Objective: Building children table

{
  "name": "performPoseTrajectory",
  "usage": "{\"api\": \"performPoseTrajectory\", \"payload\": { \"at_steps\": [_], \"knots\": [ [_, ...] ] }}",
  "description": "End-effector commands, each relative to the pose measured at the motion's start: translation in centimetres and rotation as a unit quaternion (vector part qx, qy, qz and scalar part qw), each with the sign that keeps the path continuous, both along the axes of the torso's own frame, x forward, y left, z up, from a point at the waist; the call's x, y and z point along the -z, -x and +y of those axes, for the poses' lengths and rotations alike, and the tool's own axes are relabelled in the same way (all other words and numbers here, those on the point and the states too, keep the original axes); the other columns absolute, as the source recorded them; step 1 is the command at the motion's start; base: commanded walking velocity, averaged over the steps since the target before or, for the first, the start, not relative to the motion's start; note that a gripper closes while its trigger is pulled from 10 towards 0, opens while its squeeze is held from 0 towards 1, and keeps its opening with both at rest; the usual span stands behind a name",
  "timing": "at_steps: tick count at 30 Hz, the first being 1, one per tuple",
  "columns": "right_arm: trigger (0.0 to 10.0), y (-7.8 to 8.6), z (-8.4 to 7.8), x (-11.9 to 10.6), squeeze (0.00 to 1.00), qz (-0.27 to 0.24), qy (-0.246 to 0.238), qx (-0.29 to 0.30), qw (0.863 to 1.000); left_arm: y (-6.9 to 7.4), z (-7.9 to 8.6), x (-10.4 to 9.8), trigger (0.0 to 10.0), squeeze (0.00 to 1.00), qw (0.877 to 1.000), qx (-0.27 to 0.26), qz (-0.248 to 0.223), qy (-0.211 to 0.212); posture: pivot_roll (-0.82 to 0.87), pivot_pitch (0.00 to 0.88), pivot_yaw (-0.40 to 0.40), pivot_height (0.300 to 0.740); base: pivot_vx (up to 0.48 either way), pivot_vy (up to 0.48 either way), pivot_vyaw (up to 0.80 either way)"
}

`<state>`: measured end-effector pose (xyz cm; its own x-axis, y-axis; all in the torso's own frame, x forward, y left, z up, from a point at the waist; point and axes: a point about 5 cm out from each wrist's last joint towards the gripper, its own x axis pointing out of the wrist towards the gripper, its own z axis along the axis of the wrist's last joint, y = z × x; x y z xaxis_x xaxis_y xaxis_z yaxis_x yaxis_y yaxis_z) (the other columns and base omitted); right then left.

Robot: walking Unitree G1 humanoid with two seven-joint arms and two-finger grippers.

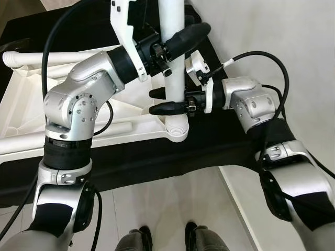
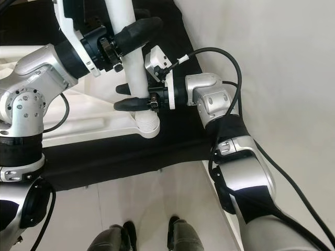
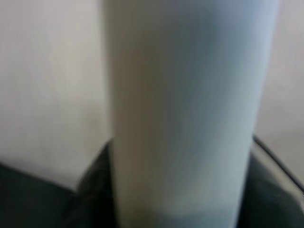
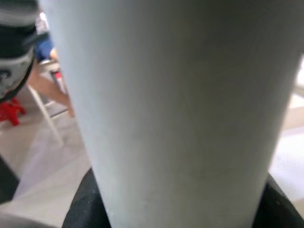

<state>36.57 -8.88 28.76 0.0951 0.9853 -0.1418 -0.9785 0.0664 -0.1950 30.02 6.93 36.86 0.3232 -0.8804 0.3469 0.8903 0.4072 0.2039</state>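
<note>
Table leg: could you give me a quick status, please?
Both grippers shut on leg: left gripper high, right gripper low. Leg upright in tabletop corner socket. Nothing in the way.

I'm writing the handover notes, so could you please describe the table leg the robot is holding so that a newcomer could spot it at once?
Start at the white tabletop lying upside down on the black cloth. At its near right corner one white table leg stands upright in a ribbed socket. Unlike the leg lying flat beside it, it is gripped by the left gripper high up and the right gripper lower down.
</note>
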Motion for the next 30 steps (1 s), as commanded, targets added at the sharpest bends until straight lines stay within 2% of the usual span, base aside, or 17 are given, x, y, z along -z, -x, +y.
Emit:
{"api": "performPoseTrajectory", "payload": {
  "at_steps": [1, 2, 4, 5, 7, 8, 9, 10, 11, 12, 13, 16, 18, 19, 21, 28, 30],
  "knots": [
    [0.0, 0.4, 2.2, 0.2, 0.0, -0.013, -0.003, -0.009, 1.0, 1.8, -2.9, 1.2, 10.0, 1.0, 0.996, 0.077, 0.007, -0.047, -0.08, 0.252, 0.064, 0.74, 0.0, 0.0, 0.0],
    [0.0, 0.6, 1.9, 0.2, 0.0, -0.021, -0.019, -0.006, 1.0, 1.7, -1.7, 0.9, 10.0, 1.0, 0.997, 0.065, 0.003, -0.043, -0.08, 0.258, 0.064, 0.74, 0.0, 0.0, 0.0],
    [0.0, 0.7, 1.8, 0.2, 0.0, -0.025, -0.028, -0.004, 0.999, 1.6, -0.9, 0.7, 10.0, 1.0, 0.997, 0.059, 0.001, -0.04, -0.08, 0.258, 0.064, 0.74, 0.0, 0.0, 0.0],
    [0.0, 0.9, 1.5, 0.3, 0.0, -0.031, -0.038, -0.002, 0.999, 1.0, 0.7, 0.3, 10.0, 1.0, 0.999, 0.039, 0.002, -0.029, -0.09, 0.263, 0.068, 0.74, 0.0, 0.0, 0.0],
    [0.0, 1.2, 1.2, 0.4, 0.0, -0.034, -0.046, 0.001, 0.998, 0.4, 2.0, 0.5, 10.0, 1.0, 1.0, 0.013, 0.005, -0.016, -0.09, 0.268, 0.071, 0.74, 0.0, 0.0, 0.0],
    [0.0, 1.2, 1.2, 0.4, 0.0, -0.034, -0.046, 0.001, 0.998, 0.4, 2.0, 0.5, 10.0, 1.0, 1.0, 0.013, 0.005, -0.016, -0.09, 0.268, 0.071, 0.74, 0.0, 0.0, 0.0],
    [0.0, 1.6, 0.8, 0.6, 0.0, -0.035, -0.057, 0.004, 0.998, -0.3, 3.9, 0.6, 10.0, 1.0, 1.0, -0.023, 0.009, 0.002, -0.09, 0.271, 0.071, 0.74, 0.0, 0.0, 0.0],
    [0.0, 1.6, 0.8, 0.6, 0.0, -0.035, -0.057, 0.004, 0.998, -0.3, 3.9, 0.6, 10.0, 1.0, 1.0, -0.023, 0.009, 0.002, -0.09, 0.271, 0.071, 0.74, 0.0, 0.0, 0.0],
    [0.0, 2.0, 0.6, 0.9, 0.0, -0.038, -0.064, 0.006, 0.997, -0.6, 5.6, 0.6, 10.0, 1.0, 0.998, -0.056, 0.012, 0.017, -0.09, 0.271, 0.071, 0.74, 0.0, 0.0, 0.0],
    [0.0, 2.3, 0.4, 1.0, 0.0, -0.039, -0.072, 0.007, 0.997, -0.7, 6.8, 0.5, 10.0, 0.0, 0.996, -0.083, 0.011, 0.027, -0.09, 0.277, 0.069, 0.74, 0.0, 0.0, 0.0],
    [0.0, 2.3, 0.4, 1.0, 0.0, -0.039, -0.072, 0.007, 0.997, -0.7, 6.8, 0.5, 10.0, 0.0, 0.996, -0.083, 0.011, 0.027, -0.09, 0.277, 0.069, 0.74, 0.0, 0.0, 0.0],
    [0.0, 2.7, 0.3, 1.2, 0.0, -0.042, -0.084, 0.007, 0.996, -0.7, 8.8, 0.2, 10.0, 0.0, 0.992, -0.122, 0.008, 0.039, -0.09, 0.282, 0.065, 0.74, 0.0, 0.0, 0.0],
    [0.0, 2.7, 0.3, 1.2, 0.0, -0.042, -0.084, 0.007, 0.996, -0.7, 8.8, 0.2, 10.0, 0.0, 0.992, -0.122, 0.008, 0.039, -0.09, 0.282, 0.065, 0.74, 0.0, 0.0, 0.0],
    [0.0, 3.0, 0.2, 1.5, 0.0, -0.044, -0.091, 0.012, 0.995, -0.8, 9.7, 0.3, 10.0, 0.0, 0.988, -0.145, 0.01, 0.044, -0.08, 0.287, 0.063, 0.74, 0.0, 0.0, 0.0],
    [0.0, 3.0, -0.1, 2.2, 0.0, -0.05, -0.098, 0.04, 0.993, -0.8, 11.4, 0.8, 10.0, 0.0, 0.98, -0.192, 0.017, 0.052, -0.08, 0.29, 0.061, 0.74, 0.0, 0.0, 0.0],
    [0.0, 1.8, -0.9, 2.0, 0.0, -0.061, -0.113, 0.122, 0.984, -0.1, 12.9, 1.9, 10.0, 0.0, 0.966, -0.252, 0.019, 0.06, -0.08, 0.299, 0.06, 0.74, 0.0, 0.0, 0.0],
    [0.0, 1.3, -1.7, 1.5, 0.0, -0.059, -0.127, 0.153, 0.978, 0.7, 14.1, 1.9, 10.0, 0.0, 0.953, -0.292, 0.014, 0.075, -0.07, 0.303, 0.057, 0.74, 0.0, 0.0, 0.0]
  ]
}}
